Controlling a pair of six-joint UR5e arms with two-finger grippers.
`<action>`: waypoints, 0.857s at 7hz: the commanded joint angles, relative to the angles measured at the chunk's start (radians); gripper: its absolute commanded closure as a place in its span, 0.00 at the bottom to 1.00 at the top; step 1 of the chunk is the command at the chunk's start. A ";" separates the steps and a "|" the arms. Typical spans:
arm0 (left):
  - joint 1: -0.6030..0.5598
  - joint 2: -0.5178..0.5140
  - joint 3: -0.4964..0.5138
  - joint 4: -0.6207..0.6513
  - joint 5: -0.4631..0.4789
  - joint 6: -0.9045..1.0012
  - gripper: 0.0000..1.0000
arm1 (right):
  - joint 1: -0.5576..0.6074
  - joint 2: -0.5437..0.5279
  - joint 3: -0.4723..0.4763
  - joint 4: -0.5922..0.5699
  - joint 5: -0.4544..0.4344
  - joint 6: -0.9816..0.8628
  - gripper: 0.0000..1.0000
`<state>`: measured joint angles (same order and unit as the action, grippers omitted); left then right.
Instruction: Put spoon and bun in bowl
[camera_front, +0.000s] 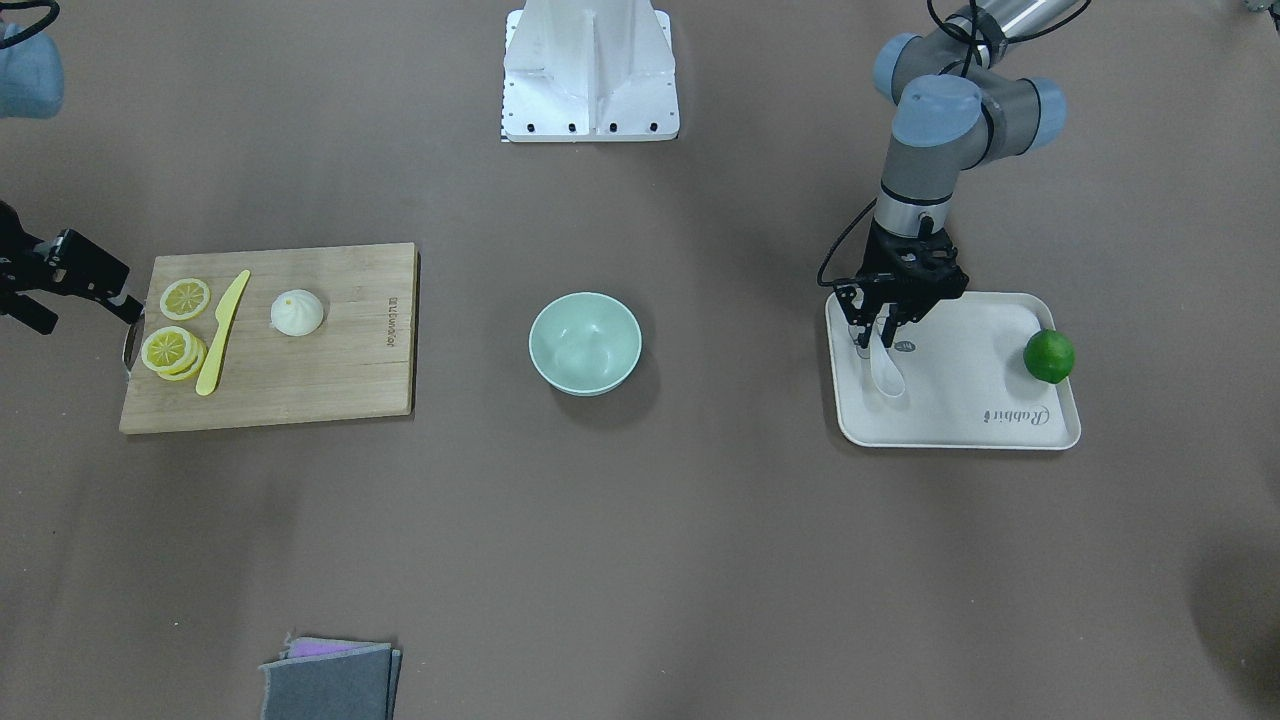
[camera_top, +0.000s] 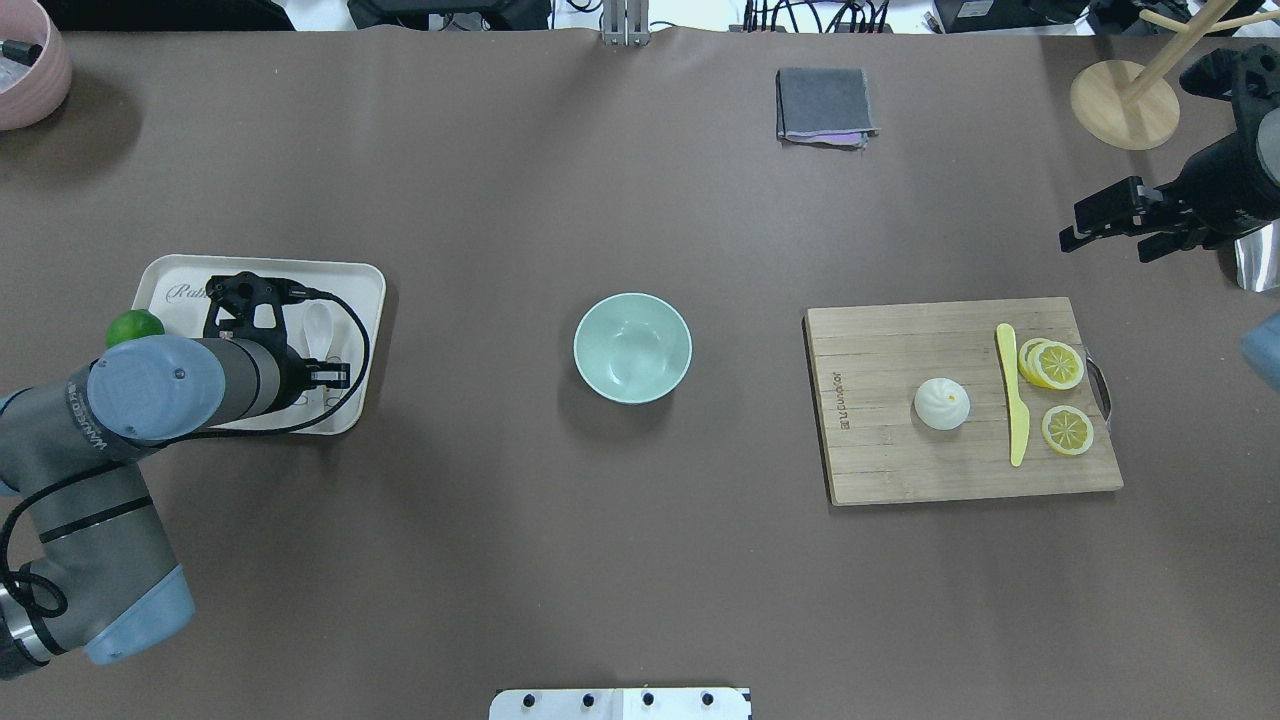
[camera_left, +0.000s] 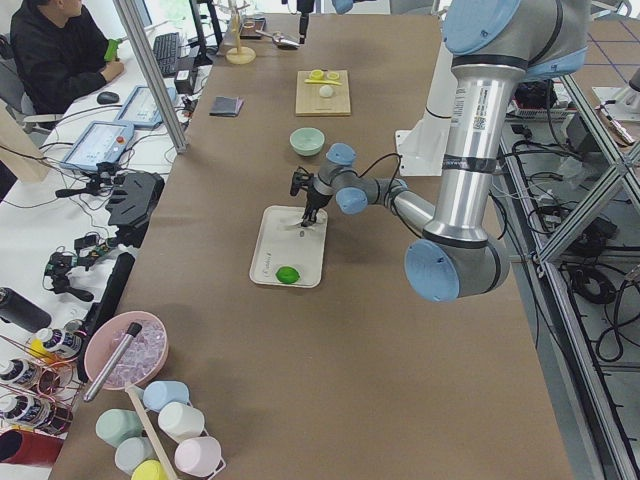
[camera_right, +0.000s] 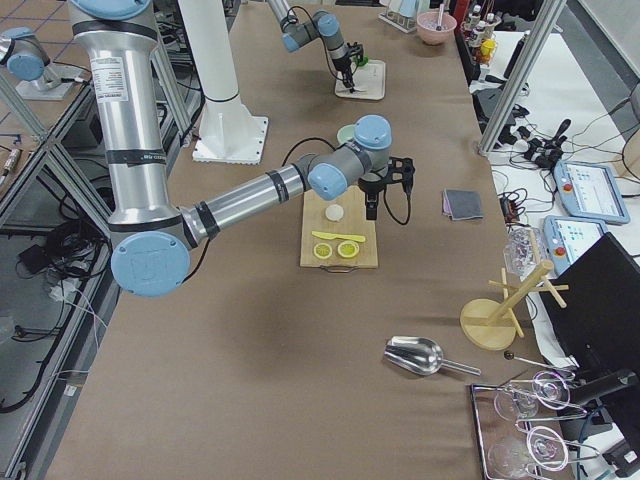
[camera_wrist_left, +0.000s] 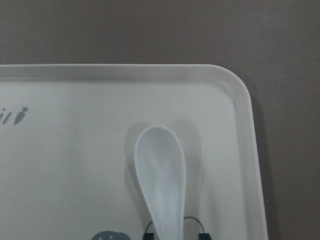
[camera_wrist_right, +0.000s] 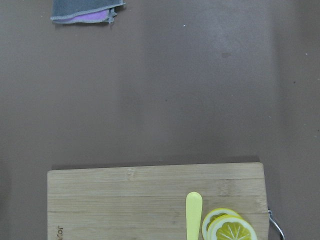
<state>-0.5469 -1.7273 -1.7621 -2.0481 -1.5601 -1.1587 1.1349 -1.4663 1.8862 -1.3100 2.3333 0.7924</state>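
The white spoon (camera_front: 885, 370) lies on the white tray (camera_front: 960, 400), its scoop toward the tray's corner in the left wrist view (camera_wrist_left: 162, 175). My left gripper (camera_front: 873, 335) is down over it, open, with a fingertip (camera_wrist_left: 202, 235) on each side of the handle and a small gap showing. The white bun (camera_top: 941, 404) sits on the wooden cutting board (camera_top: 900, 460). The mint-green bowl (camera_top: 632, 347) stands empty at the table's middle. My right gripper (camera_top: 1105, 235) hovers open and empty beyond the board's far right corner, away from the bun.
A green lime (camera_front: 1049, 356) sits at the tray's other end. A yellow plastic knife (camera_top: 1015, 400) and lemon slices (camera_top: 1066, 430) lie on the board beside the bun. A folded grey cloth (camera_top: 825, 105) lies at the far side. A wooden stand (camera_top: 1125, 105) is at the far right.
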 joint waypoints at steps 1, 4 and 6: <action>0.001 -0.003 -0.025 0.002 -0.006 0.002 1.00 | -0.004 0.001 0.005 0.000 -0.006 0.001 0.00; -0.083 -0.039 -0.155 0.069 -0.116 0.010 1.00 | -0.093 0.021 0.039 0.002 -0.117 0.078 0.00; -0.090 -0.218 -0.154 0.203 -0.129 -0.004 1.00 | -0.228 0.047 0.062 0.032 -0.199 0.209 0.00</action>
<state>-0.6300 -1.8376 -1.9134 -1.9388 -1.6762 -1.1534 0.9871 -1.4323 1.9334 -1.2972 2.1785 0.9395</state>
